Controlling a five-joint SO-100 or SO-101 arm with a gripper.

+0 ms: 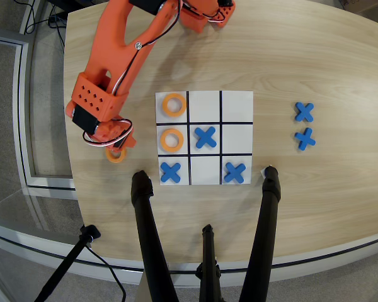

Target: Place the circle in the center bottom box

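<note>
Just pincer (115, 146) over circle (116, 155)

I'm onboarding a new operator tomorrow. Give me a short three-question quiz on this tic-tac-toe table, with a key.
1. True or false: the grid sheet holds three blue X pieces in the overhead view.
2. Multiple choice: the orange rings on the sheet lie in its A) left column, B) middle column, C) right column.
3. Fill in: the pincer hovers over a ring lying on the ____, left of the sheet.

Key:
1. True: centre X, bottom-left X, bottom-right X.
2. A: top ring and middle ring.
3. table.
</note>
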